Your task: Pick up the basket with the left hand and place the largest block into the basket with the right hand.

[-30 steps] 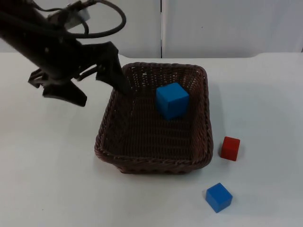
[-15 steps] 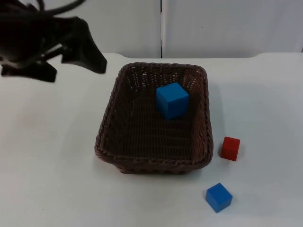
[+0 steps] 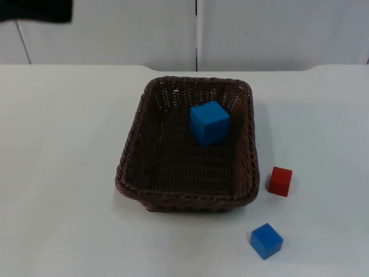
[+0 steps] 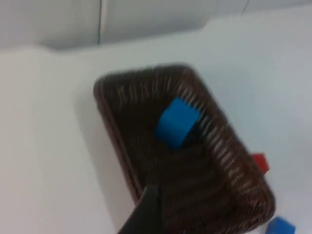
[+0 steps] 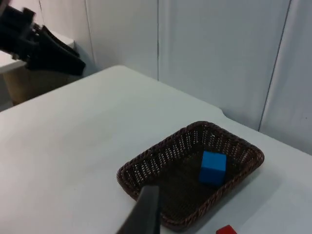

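A brown wicker basket (image 3: pixel 131 147) rests on the white table, at its middle. The largest block, a big blue cube (image 3: pixel 210 122), lies inside it toward the far right corner; the left wrist view has it as a blue cube (image 4: pixel 176 122) in the basket (image 4: pixel 117 131). My left gripper (image 5: pixel 63 61) hangs high over the table's far left edge, well clear of the basket (image 5: pixel 146 168), its fingers spread and holding nothing. A dark piece of the left arm (image 3: pixel 40 10) sits at the upper left corner of the top view. My right gripper (image 5: pixel 144 214) waits high above, back from the table.
A small red cube (image 3: pixel 280 180) lies on the table just right of the basket's front right corner. A small blue cube (image 3: pixel 266 240) lies nearer the front edge. The grey partition wall (image 3: pixel 259 29) closes the table's far side.
The left gripper has risen from the basket's far left rim and drawn back up and to the left. The basket and all three cubes stay where they were.
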`<state>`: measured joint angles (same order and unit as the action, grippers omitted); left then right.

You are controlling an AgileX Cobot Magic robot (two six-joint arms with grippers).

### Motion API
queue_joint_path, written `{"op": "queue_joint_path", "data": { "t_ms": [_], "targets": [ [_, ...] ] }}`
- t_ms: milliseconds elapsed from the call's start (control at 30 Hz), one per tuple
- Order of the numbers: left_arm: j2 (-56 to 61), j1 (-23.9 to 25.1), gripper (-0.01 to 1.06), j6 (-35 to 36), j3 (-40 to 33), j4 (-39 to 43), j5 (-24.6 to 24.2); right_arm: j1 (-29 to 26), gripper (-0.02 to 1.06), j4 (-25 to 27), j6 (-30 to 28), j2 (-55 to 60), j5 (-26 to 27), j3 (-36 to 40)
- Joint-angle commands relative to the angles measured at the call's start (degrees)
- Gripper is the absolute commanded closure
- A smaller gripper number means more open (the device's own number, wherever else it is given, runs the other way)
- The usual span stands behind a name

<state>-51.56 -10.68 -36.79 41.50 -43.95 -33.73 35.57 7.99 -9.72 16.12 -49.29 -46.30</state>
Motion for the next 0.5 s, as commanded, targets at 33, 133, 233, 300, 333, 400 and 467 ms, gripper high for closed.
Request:
{"op": "queue_joint_path", "data": {
  "t_ms": [33,133,233,300,333,400,467],
  "targets": [
    [7.37,-0.12,0.16,-0.26,-1.23,0.41,-0.67,-0.04,0.20,-0.05,0.43,-4.13,-1.45,1.98],
    [11.65,-0.12,0.16,-0.26,-2.30,1.59,-1.84,-0.04,0.20,-0.05,0.53,-6.41,-3.45,3.01],
    [15.89,-0.12,0.16,0.08,-3.01,3.00,-3.77,-0.04,0.20,-0.05,1.33,-8.46,-5.46,4.42],
    [20.47,-0.12,0.16,1.45,-4.82,3.65,-5.02,-0.04,0.20,-0.05,2.46,-10.76,-6.67,5.91],
    [22.40,-0.12,0.16,2.72,-5.87,3.96,-5.02,-0.04,0.20,-0.05,2.62,-12.47,-7.30,6.98],
    [23.96,-0.12,0.16,3.87,-6.88,4.74,-4.90,-0.04,0.20,-0.05,2.62,-13.85,-7.42,7.53],
    [27.57,-0.12,0.16,8.05,-8.35,8.74,-5.12,-0.04,0.20,-0.05,2.62,-16.12,-7.53,8.71]
  ]
}}
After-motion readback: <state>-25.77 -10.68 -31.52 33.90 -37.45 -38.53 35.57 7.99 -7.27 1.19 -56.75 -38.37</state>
